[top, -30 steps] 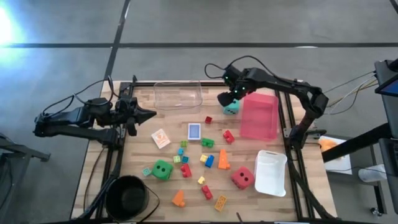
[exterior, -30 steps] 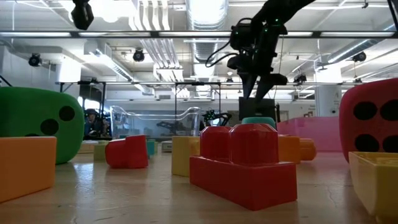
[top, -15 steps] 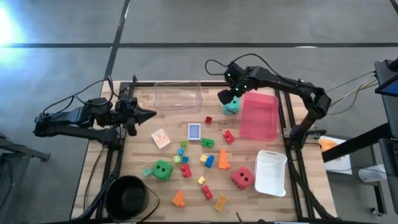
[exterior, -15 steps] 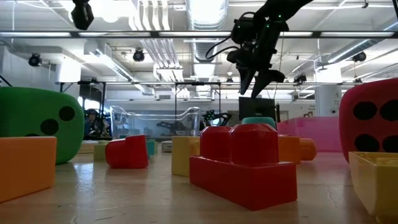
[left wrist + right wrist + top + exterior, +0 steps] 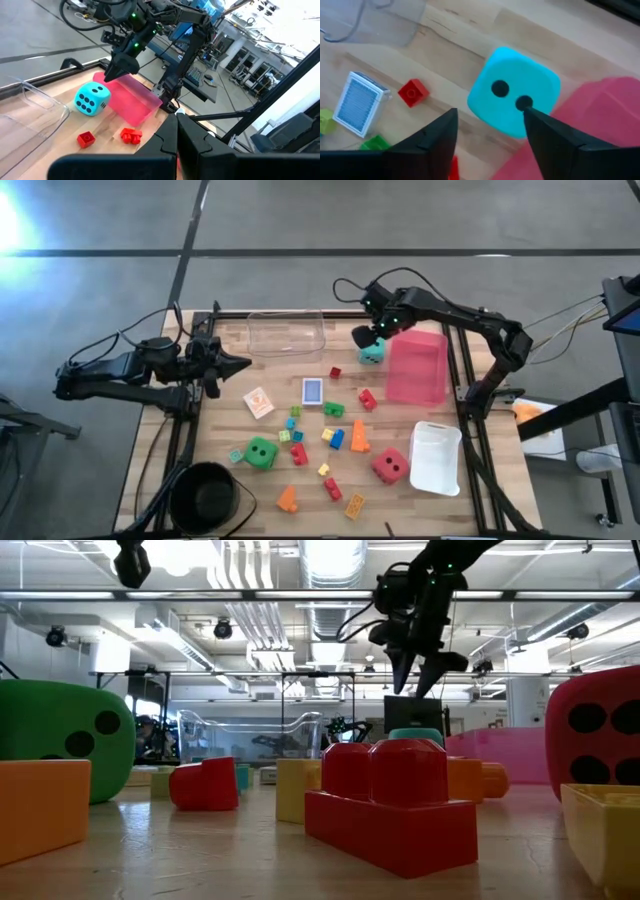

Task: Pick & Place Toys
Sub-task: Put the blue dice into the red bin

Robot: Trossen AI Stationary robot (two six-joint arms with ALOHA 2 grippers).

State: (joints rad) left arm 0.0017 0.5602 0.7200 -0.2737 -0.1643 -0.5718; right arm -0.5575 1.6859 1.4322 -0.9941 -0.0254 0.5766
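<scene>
Left gripper (image 5: 243, 364) waits at the left edge of the tabletop (image 5: 275, 402), left of the clear tray (image 5: 287, 333), fingers pressed together, holding nothing.

Scattered bricks, a green die (image 5: 262, 451), a red die (image 5: 390, 466) and the blue card box (image 5: 313, 391) lie well away from the pink tray (image 5: 417, 367), on its left and lower-left.

Teal die (image 5: 372, 351) sits on the wood touching or just beside the pink tray's left wall, between that tray and the clear tray. Two-dot face shows in the right wrist view (image 5: 514, 105); six-dot face in the left wrist view (image 5: 91, 98).

Right gripper (image 5: 366, 335) hangs just above the teal die, fingers apart with the die between and below them, gripping nothing.

Handling, judged: foam, so light and slightly squashy; it should give under the pads instead of slipping. Rounded corners are poor purchase; take it across two opposite flat faces, mid-height. The face toward the pink tray looks crowded, so the pair of faces running along the tray wall seems the easier hold. Little fragility; a firm squeeze should be safe.
</scene>
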